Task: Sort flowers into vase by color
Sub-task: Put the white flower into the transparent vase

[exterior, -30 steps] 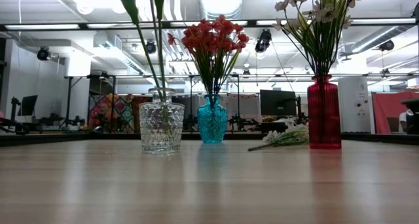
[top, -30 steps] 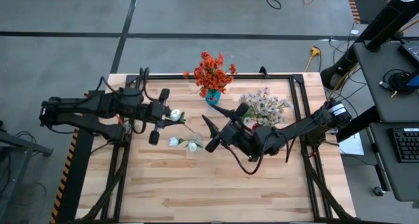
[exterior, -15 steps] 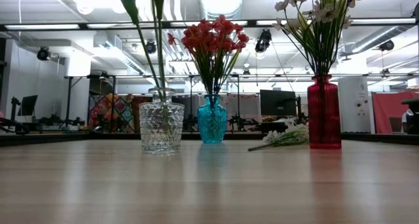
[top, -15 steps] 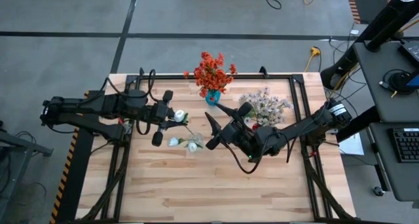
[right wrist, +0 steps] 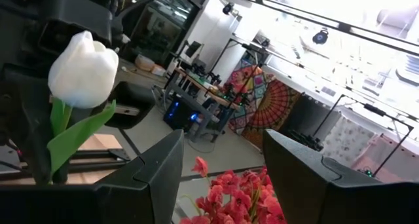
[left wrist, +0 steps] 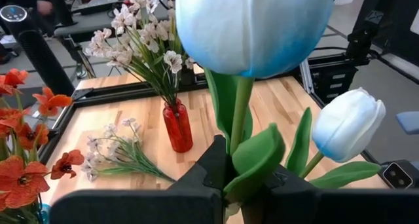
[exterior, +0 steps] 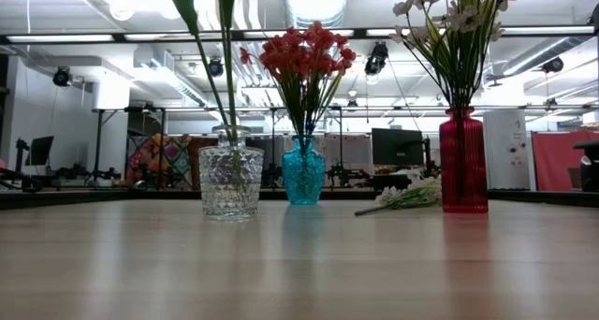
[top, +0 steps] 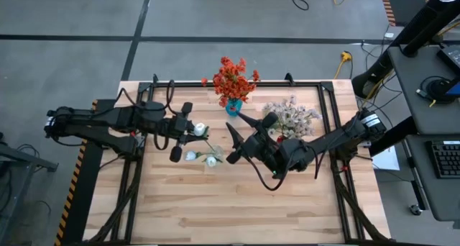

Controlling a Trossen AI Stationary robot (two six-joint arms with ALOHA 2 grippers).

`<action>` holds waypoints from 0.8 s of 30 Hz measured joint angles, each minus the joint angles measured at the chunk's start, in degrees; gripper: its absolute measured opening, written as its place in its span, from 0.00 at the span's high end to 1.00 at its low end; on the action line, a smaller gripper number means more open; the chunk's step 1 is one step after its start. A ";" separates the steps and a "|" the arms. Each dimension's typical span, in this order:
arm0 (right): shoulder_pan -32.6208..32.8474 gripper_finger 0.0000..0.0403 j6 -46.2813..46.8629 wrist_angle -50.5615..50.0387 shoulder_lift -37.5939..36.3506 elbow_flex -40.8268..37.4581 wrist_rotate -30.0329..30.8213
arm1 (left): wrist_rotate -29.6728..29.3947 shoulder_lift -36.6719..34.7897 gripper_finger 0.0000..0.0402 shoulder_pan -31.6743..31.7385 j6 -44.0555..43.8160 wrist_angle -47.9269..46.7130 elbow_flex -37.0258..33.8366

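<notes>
White tulip (top: 200,130) stands upright, stem vertical, bud upward, above the clear vase (exterior: 230,181). Left gripper (top: 180,133) clamps its stem. Right gripper (top: 237,139), fingers partly open, hovers near the table (top: 215,203) centre, holding nothing.

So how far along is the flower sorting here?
Orange-red flowers stand in the teal vase, pale blossoms in the red vase, green stems in the clear vase. In hand: the left pincer grips a white tulip; the right pincer waits open nearby. Left: a pale spray lying beside the red vase.
</notes>
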 joint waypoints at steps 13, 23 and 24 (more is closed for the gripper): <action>0.89 0.50 -1.02 0.02 -0.24 0.00 0.08 | 0.01 2.25 0.95 0.01 0.00 -0.46 -0.02; 1.00 0.50 -1.92 0.04 -0.24 0.00 3.08 | 0.00 2.42 0.86 0.01 0.00 -1.02 -0.02; 1.00 0.50 -1.92 0.04 -0.24 0.00 3.08 | 0.00 2.42 0.85 0.00 0.00 -1.11 -0.02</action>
